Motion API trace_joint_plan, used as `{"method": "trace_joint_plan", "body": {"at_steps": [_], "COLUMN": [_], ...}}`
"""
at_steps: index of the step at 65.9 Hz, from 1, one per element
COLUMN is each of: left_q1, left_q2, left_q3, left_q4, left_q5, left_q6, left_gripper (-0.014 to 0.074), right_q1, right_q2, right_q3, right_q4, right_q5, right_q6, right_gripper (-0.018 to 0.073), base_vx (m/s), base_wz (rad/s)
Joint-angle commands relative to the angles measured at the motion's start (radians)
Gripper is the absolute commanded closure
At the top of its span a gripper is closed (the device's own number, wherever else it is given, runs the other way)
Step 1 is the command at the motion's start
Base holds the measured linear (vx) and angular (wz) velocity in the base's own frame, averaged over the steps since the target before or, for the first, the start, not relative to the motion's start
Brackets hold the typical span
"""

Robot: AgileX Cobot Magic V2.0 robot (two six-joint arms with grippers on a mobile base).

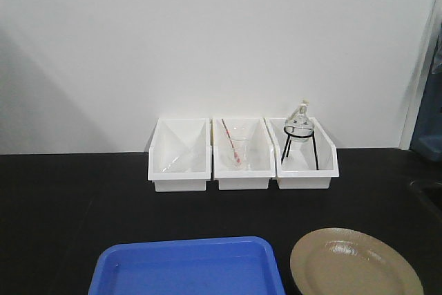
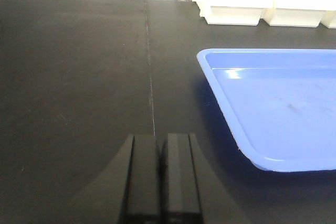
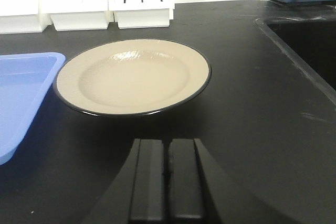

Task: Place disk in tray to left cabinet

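The left gripper [image 2: 160,140] hangs low over the black countertop [image 2: 73,77], its two black fingers [image 2: 144,177] pressed together with only a thin seam between them, holding nothing. It sits just left of the blue tray [image 2: 283,108], whose near corner lies close beside it; whether the fingers touch the counter cannot be told.

The right gripper [image 3: 167,142] is likewise closed, its fingers [image 3: 185,179] side by side and empty, pointing at the near rim of the disk [image 3: 134,77] but apart from it.

The disk lies flat on the countertop just right of the tray [image 3: 21,93], rim to rim; whether they touch is unclear. The tray holds nothing.

In the front view the tray [image 1: 186,245] and disk [image 1: 356,264] sit at the near edge, and three white bins [image 1: 179,170] line the wall behind. The middle bin holds a glass vessel [image 1: 238,153] with a red-marked rod, and the right bin a round glass flask [image 1: 298,126] on a black wire stand. A sink [image 3: 310,40] is sunk into the counter at right
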Motion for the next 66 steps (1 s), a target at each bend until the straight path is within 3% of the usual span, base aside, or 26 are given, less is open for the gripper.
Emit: {"method": "trace_joint_plan", "body": {"at_steps": [1, 11, 21, 43, 66], "left_q1": [-0.005, -0.005, -0.005, -0.005, -0.005], "left_q2": [-0.005, -0.005, -0.005, -0.005, -0.005], "left_q3": [0.019, 0.019, 0.019, 0.019, 0.019], "left_q4": [-0.002, -0.002, 0.018, 0.016, 0.021], "left_q5": [-0.082, -0.082, -0.093, -0.235, -0.269], "left_q6": [0.001, 0.003, 0.077, 0.076, 0.079], "left_gripper": [0.0603, 0.0603, 0.0603, 0.0603, 0.0603], "right_q1": [-0.005, -0.005, -0.005, -0.005, -0.005], "right_q2": [-0.012, -0.012, -0.012, -0.012, -0.012], "right_q3": [0.018, 0.018, 0.018, 0.018, 0.018], "right_q4": [-0.008, -0.008, -0.008, -0.008, 0.022], "right_q5": [-0.075, -0.075, -0.075, -0.075, -0.134], "right_q6": [-0.004, -0.004, -0.004, -0.004, 0.0], "right_gripper": [0.0568, 0.0568, 0.0568, 0.0568, 0.0568], "base_vx": [0.0, 0.0, 0.0, 0.0, 0.0], "base_wz": [0.0, 0.0, 0.0, 0.0, 0.0]}}
